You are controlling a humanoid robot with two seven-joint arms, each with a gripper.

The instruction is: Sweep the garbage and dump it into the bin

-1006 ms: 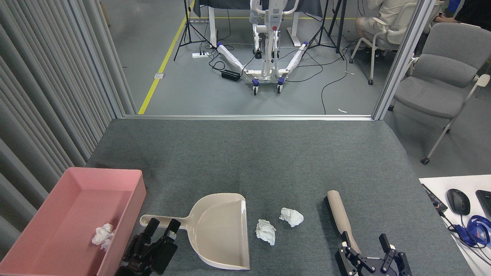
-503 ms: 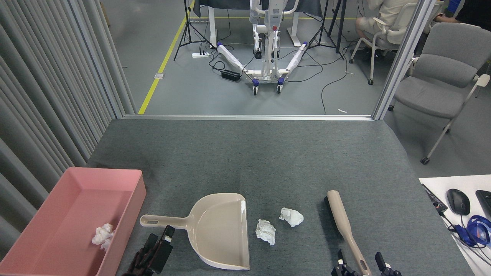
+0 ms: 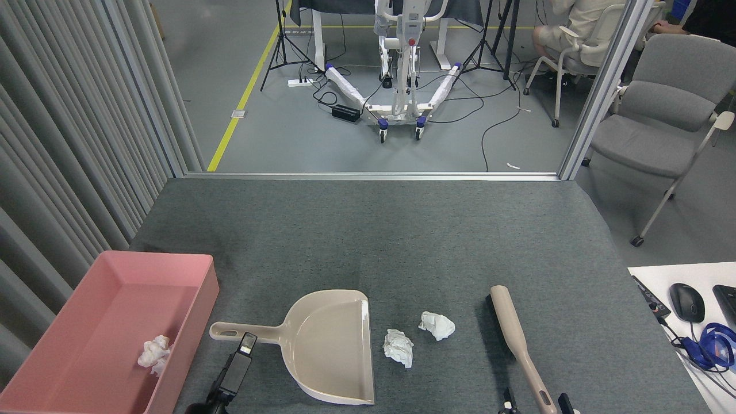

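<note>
Two crumpled white wads of garbage [image 3: 398, 347] [image 3: 437, 325] lie on the grey carpet between a beige dustpan [image 3: 333, 345] and a beige long-handled brush [image 3: 517, 339]. A third wad [image 3: 154, 352] lies inside the pink bin [image 3: 192, 336] at the lower left. My left gripper [image 3: 247, 344] comes up from the bottom edge, seen edge-on, with its tip at the dustpan's handle; its opening is not visible. Only the two fingertips of my right gripper [image 3: 535, 401] show at the bottom edge. They stand apart on either side of the brush handle's end.
A grey ribbed curtain [image 3: 69, 144] runs along the left. At the right are a white desk corner [image 3: 650, 276] with a mouse [image 3: 687, 302] and a coiled blue cable [image 3: 713, 345], and a grey chair [image 3: 661, 115]. Beyond the carpet's far edge [image 3: 368, 176] are a wheeled white frame [image 3: 399, 86], cables and a seated person [image 3: 575, 23].
Both arms have lowered toward the tool handles. The left gripper has turned edge-on near the dustpan handle. The right gripper has sunk until only its fingertips show.
</note>
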